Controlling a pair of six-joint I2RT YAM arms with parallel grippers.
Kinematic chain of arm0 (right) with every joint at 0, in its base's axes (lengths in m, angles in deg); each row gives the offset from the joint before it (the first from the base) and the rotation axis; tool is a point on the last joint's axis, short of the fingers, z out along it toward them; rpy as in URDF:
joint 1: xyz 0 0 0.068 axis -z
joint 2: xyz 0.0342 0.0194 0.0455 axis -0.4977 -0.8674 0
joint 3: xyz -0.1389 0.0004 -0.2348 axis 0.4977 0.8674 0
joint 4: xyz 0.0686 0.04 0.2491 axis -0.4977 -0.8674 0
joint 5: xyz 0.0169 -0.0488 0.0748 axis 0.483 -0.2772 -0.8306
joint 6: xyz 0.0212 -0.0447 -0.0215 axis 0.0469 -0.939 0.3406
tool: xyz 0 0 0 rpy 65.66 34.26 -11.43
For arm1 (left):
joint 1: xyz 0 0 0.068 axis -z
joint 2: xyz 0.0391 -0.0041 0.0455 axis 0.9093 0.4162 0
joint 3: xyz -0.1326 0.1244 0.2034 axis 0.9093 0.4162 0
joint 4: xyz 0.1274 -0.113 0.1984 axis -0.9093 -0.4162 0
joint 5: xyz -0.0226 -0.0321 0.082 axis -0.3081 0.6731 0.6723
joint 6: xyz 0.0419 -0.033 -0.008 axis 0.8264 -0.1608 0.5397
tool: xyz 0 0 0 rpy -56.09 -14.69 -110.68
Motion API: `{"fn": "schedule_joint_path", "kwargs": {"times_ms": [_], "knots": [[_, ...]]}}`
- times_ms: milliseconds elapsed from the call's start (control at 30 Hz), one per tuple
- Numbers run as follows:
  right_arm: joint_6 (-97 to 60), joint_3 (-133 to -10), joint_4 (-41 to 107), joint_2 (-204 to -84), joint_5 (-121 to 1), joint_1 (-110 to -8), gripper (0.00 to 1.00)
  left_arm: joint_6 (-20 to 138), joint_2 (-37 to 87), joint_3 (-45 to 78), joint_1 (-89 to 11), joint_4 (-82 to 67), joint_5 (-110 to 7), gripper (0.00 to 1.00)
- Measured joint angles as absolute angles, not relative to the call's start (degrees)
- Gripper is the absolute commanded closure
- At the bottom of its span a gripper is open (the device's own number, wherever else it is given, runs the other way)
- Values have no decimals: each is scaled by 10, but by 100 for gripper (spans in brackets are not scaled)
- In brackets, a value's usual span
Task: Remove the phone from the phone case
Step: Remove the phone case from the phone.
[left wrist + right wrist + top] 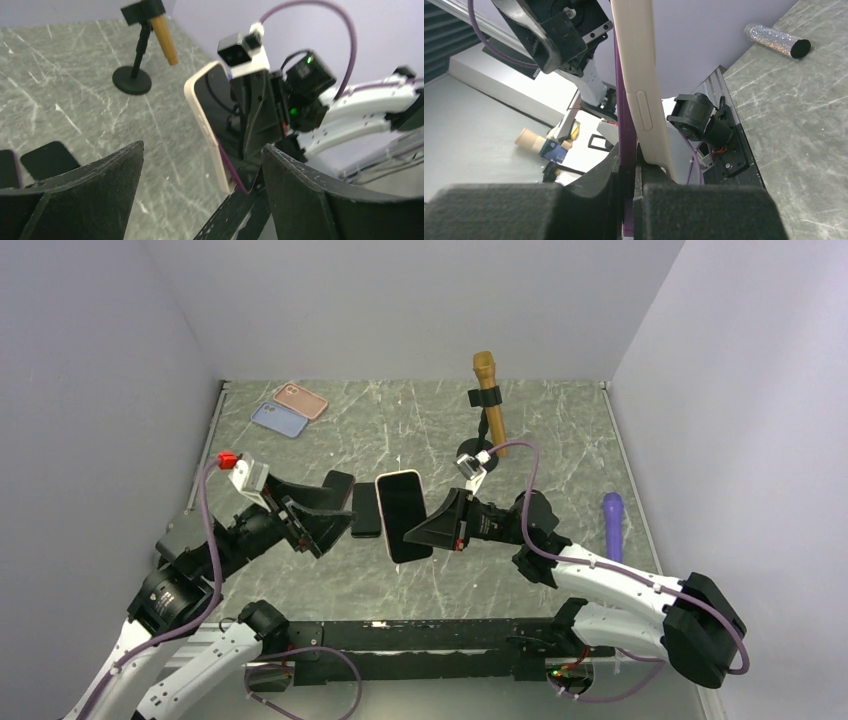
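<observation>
The phone [401, 515], dark-screened with a cream edge, is held tilted above the middle of the table. A thin purple phone case [625, 125] lies along its back. My right gripper [428, 528] is shut on the purple case edge [235, 174], and the cream phone side [639, 85] stands just outside the jaws, against the right finger. My left gripper [335, 512] hangs left of the phone, open and holding nothing. In the left wrist view the phone's edge [206, 120] lies between and beyond its spread fingers [107, 175].
A dark flat phone or case [365, 510] lies on the table under the left gripper. A pink case [301, 400] and a blue case [279, 418] sit at the back left. A gold microphone on a stand [489, 400] and a purple microphone [612, 525] stand to the right.
</observation>
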State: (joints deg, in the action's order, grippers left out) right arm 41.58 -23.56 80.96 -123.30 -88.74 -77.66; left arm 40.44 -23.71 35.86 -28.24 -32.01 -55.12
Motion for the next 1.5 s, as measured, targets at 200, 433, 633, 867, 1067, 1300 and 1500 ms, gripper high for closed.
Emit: {"fn": "schedule_joint_path", "kwargs": {"times_ms": [200, 433, 633, 867, 1067, 1300, 1500], "knots": [[404, -236, 797, -1224, -887, -777, 100, 424, -216, 370, -282, -356, -644, 29], [407, -236, 801, -1224, -887, -777, 100, 371, -200, 480, -281, -306, -741, 32], [408, -236, 802, -1222, -887, -777, 100, 328, -197, 514, -264, -251, -780, 42], [410, -236, 805, -1219, -887, -777, 100, 311, -186, 520, -249, -215, -782, 53], [410, -236, 809, -1221, -886, -773, 100, 304, -165, 520, -243, -195, -787, 59], [413, -236, 812, -1225, -886, -770, 100, 304, -152, 520, -241, -180, -798, 64], [418, -234, 817, -1226, -886, -768, 100, 308, -143, 520, -241, -177, -804, 49]]}}
